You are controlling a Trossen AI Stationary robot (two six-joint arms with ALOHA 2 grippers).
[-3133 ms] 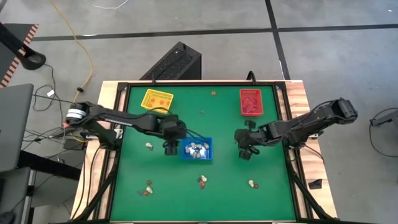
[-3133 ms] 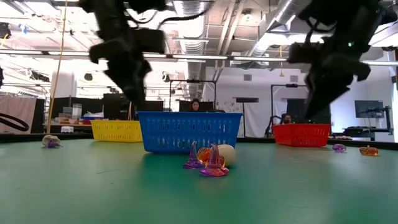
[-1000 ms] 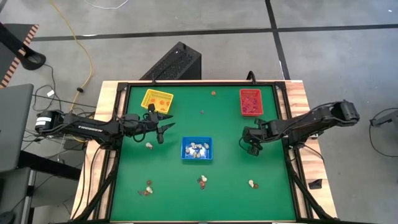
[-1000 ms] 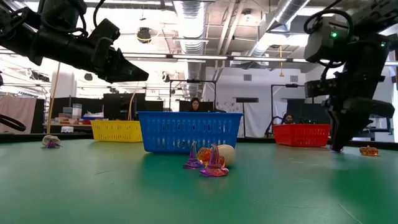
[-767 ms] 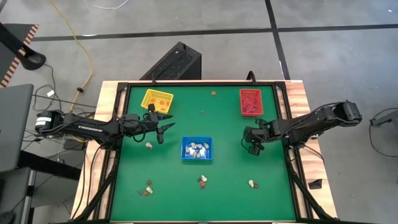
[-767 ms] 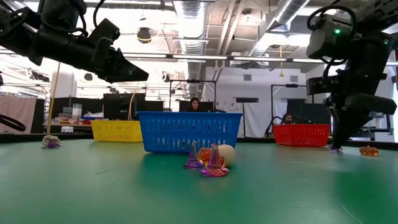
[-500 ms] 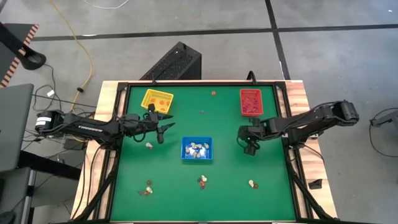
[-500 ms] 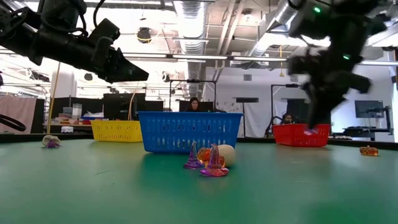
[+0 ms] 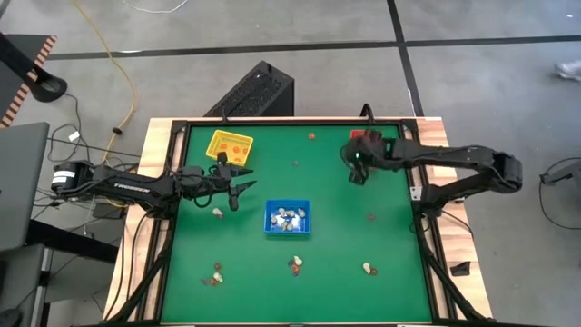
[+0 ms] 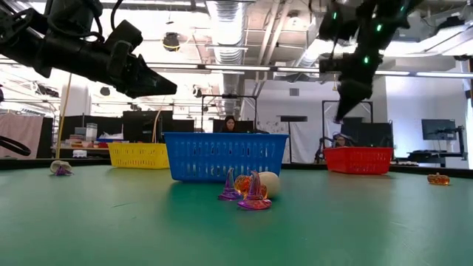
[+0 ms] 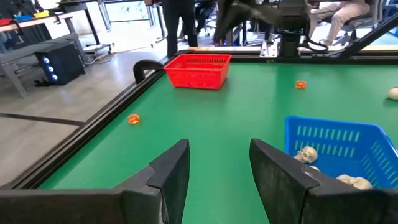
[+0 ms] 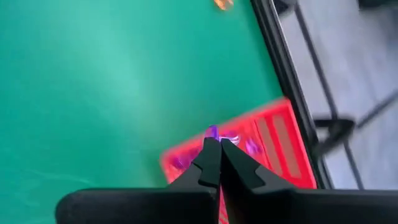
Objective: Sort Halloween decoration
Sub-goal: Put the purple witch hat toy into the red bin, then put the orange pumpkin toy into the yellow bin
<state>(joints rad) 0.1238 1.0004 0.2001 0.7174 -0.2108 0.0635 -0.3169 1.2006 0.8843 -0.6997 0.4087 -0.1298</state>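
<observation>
Two right gripper (image 12: 219,144) fingers pressed together, a small purple trinket (image 12: 212,132) right at their tips, grip unclear; red tray (image 12: 273,140) with more purple pieces directly below. Left gripper (image 11: 217,163) fingers partly open, nothing between; blue tray (image 11: 339,144) with whitish skulls just beside them, yellow tray (image 9: 230,144) near. Loose trinkets (image 9: 295,264) scattered on green desk (image 9: 336,236).
</observation>
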